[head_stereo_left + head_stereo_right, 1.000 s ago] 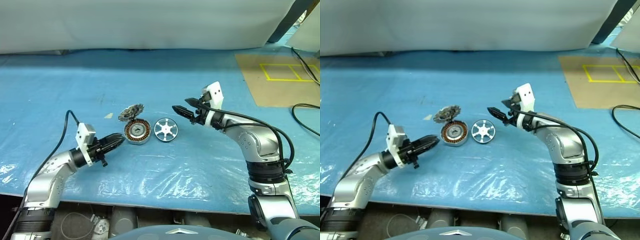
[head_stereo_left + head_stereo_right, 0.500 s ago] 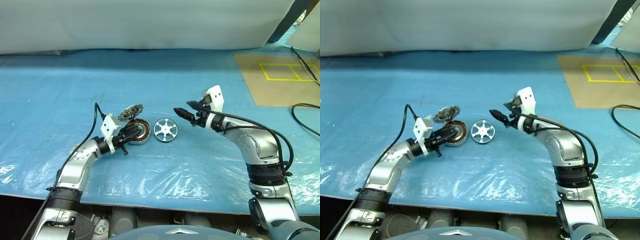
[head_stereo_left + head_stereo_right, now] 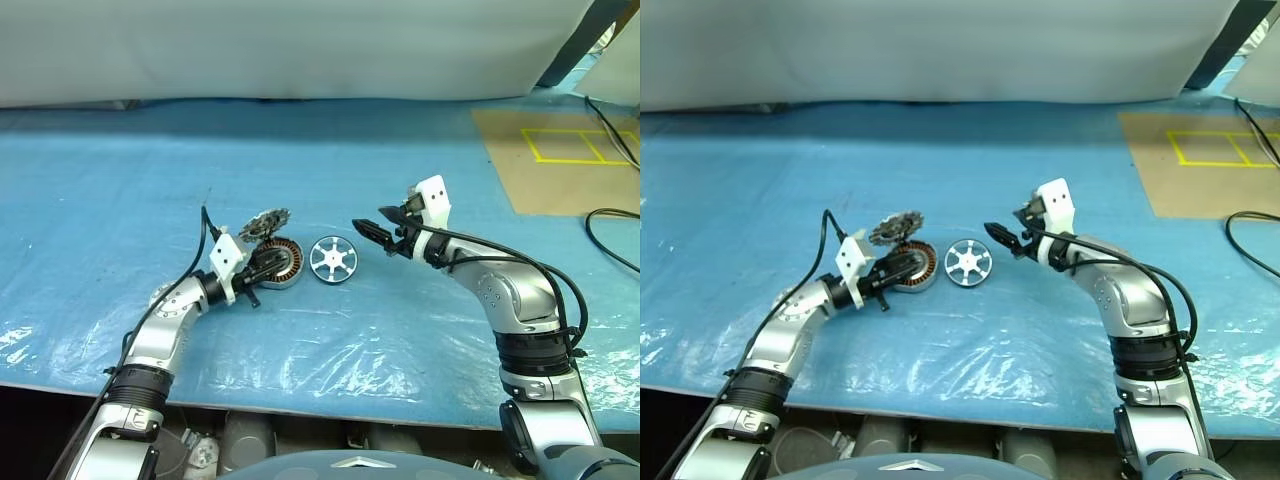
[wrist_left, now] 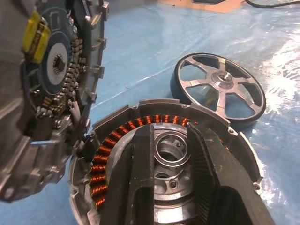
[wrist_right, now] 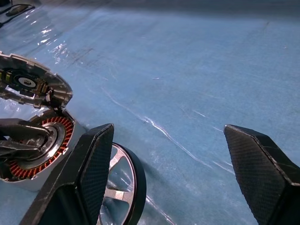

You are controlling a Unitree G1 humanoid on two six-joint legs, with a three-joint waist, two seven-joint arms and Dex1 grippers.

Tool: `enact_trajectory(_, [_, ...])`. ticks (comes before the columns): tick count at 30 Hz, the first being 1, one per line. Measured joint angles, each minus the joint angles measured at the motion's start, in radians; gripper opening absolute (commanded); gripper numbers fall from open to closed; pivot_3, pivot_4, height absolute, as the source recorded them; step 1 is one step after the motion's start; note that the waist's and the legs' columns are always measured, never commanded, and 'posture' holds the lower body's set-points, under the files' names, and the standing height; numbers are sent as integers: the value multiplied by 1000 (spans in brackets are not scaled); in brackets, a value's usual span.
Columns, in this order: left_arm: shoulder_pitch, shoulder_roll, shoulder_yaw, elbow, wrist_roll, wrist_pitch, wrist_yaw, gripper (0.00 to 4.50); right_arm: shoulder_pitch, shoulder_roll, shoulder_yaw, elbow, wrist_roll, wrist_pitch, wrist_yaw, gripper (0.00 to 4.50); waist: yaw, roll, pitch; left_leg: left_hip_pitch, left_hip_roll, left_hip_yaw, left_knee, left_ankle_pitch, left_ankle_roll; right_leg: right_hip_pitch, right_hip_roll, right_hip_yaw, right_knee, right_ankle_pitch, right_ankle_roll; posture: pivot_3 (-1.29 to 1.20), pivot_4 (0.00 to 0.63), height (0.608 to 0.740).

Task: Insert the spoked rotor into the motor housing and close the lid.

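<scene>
Bracing the motor housing [image 3: 274,262] with near-closed left gripper [image 3: 266,263], fingers laid over its windings, holding nothing; right gripper [image 3: 372,231] wide open, empty, above spoked rotor [image 3: 332,260] lying beside housing; lid [image 3: 262,224] propped upright behind; descend squarely over the rotor's rim.

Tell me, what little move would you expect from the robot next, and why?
Probably the right gripper lowers onto the spoked rotor: its fingers are wide open just above and beside it, the rotor lies flat beside the motor housing, and the left gripper is over the housing.
</scene>
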Motion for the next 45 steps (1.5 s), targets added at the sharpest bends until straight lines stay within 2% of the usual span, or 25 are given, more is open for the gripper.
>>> enact_trajectory(40, [-17,20,-6,50,23,-51,17,674,27,5,21,-14,-26,-1,-18,3916,1,1,-1,6,0,0,1,0,0,6,-1,0,-1,0,0,0,150,740])
enact_trajectory(45, [-18,21,-6,43,16,-21,15,2386,27,5,21,-14,-33,-1,-21,3916,1,1,-1,7,0,0,0,0,0,7,-1,0,-1,-1,-1,0,150,740])
